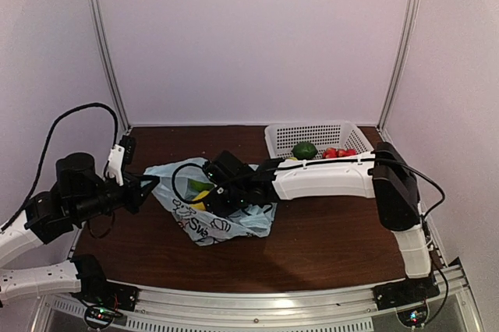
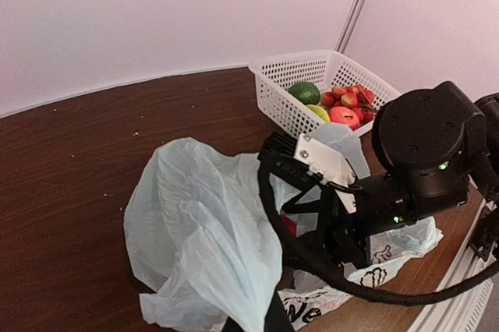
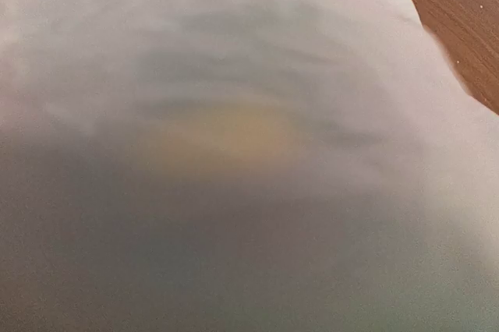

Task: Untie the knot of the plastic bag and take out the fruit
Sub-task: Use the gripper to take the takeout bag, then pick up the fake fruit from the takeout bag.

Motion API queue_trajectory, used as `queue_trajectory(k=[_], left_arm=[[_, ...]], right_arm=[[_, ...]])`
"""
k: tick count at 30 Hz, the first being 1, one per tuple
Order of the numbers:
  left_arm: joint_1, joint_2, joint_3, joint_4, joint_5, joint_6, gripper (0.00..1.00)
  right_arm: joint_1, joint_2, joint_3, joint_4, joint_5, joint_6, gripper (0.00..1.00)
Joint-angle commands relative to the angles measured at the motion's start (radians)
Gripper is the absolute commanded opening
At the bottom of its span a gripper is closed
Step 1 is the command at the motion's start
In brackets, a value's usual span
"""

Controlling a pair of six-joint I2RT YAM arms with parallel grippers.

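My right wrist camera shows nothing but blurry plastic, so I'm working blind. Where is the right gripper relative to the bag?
Observer: In the top view, the right gripper is down among the folds of the plastic bag, and its fingertips are hidden.
Operator: Is the left arm helping?
Observer: Yes, the left gripper is shut on the bag's left edge.
Operator: Is any fruit out?
Observer: The white basket at the back right holds a green fruit and several red ones.

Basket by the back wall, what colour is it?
The basket is perforated white; best in the left wrist view.
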Motion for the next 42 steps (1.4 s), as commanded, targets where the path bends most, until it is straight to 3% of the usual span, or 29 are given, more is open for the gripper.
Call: queue_trajectory(k=[1, 7, 13, 17, 27, 35, 42], left_arm=[[0.007, -0.016, -0.005, 0.005, -0.013, 0.033, 0.00], [0.007, -0.009, 0.002, -0.001, -0.011, 0.036, 0.00], [0.007, -0.004, 0.010, -0.012, -0.010, 0.039, 0.00], [0.007, -0.004, 0.010, -0.012, -0.011, 0.039, 0.00], [0.007, 0.001, 0.010, -0.013, -0.011, 0.039, 0.00], [0.007, 0.022, 0.033, -0.029, -0.008, 0.057, 0.00], [0.009, 0.135, 0.108, -0.057, 0.033, 0.155, 0.00]], right_arm=[[-0.019, 0.063, 0.057, -0.013, 0.038, 0.013, 0.81], [-0.027, 0.117, 0.077, 0.012, -0.013, -0.001, 0.88], [-0.030, 0.176, 0.100, -0.025, 0.005, -0.003, 0.90], [-0.037, 0.174, 0.078, -0.006, 0.009, -0.002, 0.84], [-0.041, 0.150, 0.084, 0.070, -0.043, -0.008, 0.58], [-0.043, 0.075, 0.050, 0.106, -0.094, -0.034, 0.48], [-0.043, -0.097, -0.004, 0.244, -0.198, -0.053, 0.48]])
